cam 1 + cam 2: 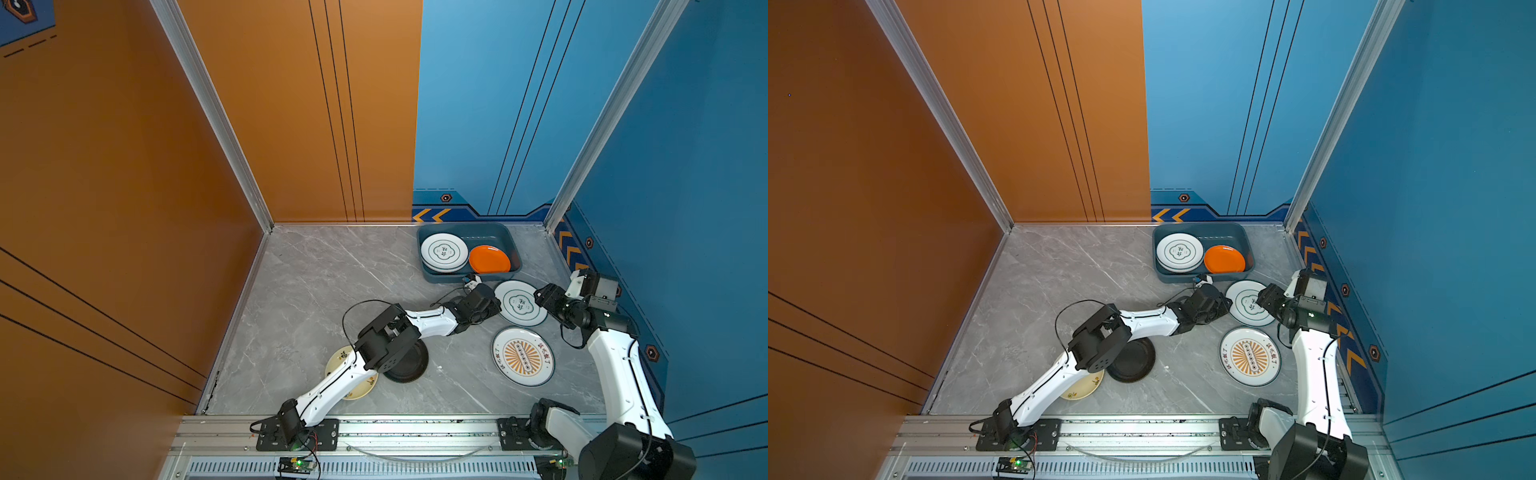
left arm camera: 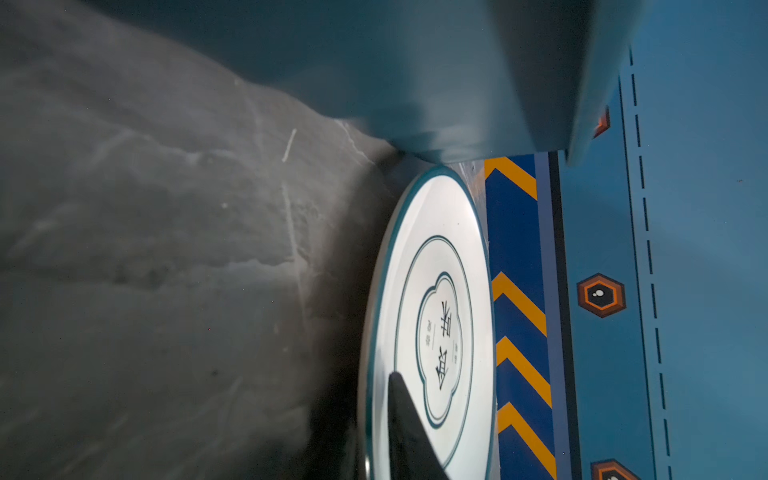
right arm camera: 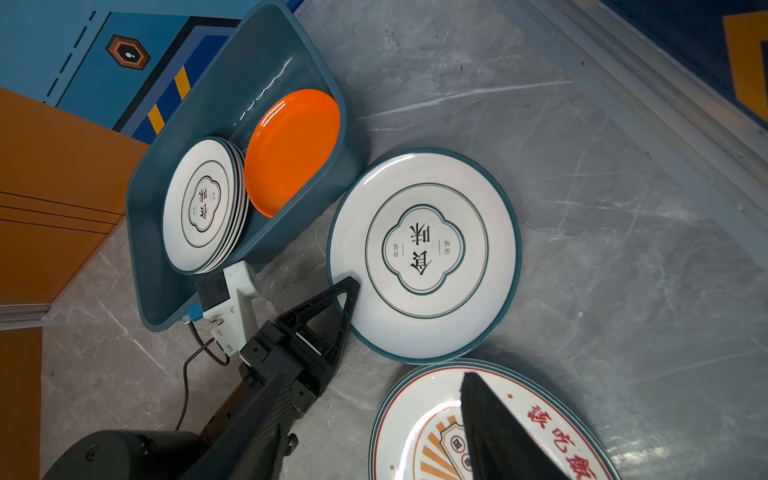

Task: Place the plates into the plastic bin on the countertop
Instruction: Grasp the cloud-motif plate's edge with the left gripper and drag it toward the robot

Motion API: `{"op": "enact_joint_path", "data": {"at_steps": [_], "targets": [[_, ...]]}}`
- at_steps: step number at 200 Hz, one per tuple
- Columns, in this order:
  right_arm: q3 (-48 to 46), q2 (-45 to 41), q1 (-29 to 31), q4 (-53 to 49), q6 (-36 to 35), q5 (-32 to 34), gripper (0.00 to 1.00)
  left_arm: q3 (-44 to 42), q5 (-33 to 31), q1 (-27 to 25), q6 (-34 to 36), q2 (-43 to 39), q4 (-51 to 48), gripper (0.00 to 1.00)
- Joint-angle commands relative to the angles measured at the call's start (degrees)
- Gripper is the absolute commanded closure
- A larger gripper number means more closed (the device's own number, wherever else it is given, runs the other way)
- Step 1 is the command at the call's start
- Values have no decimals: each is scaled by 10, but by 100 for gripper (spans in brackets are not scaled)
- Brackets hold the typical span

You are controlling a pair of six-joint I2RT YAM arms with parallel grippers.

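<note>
Stowing is part done: ringed stack (image 1: 444, 251) and orange plate (image 1: 489, 259) lie in the far-right bin (image 1: 444, 277). Left claw (image 3: 351, 291) pinches the loose plate (image 1: 521, 304) by its rim, just near of the bin; right claw (image 1: 542, 297) is part open and empty. Sunburst plate (image 1: 523, 355), black plate (image 1: 409, 365), cream plate (image 1: 337, 360) lie unstowed on the countertop (image 1: 311, 291).

We find the bin (image 1: 428, 272) at the back right of the surface (image 1: 316, 282), close to the rear wall. In it, a stack of plates (image 1: 444, 250) sits on the left, with a single plate (image 1: 489, 259) just beside it on the right. Just before the bin lies a third plate (image 1: 523, 305), with the left end effector (image 1: 496, 306) at its left rim and the right end effector (image 1: 539, 296) near its right rim. Before that lies a fourth plate (image 1: 523, 356). Front left, under the left arm, a fifth plate (image 1: 338, 361) lies left of a sixth plate (image 1: 409, 368).
</note>
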Motion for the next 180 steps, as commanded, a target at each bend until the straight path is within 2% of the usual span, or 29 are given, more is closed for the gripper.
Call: {"op": "enact_joint_path", "data": {"at_steps": [1,83,180], "targets": [[-7,-3,-4,7,-2,-6,33,-31,-4,6,2,48,-77,89],[-9,-6,-2,5,-2,-9,33,-52,4,16,-2,28,-36,100],[-2,-8,7,-4,-5,-3,33,-272,-12,54,27,-88,53,100]]}}
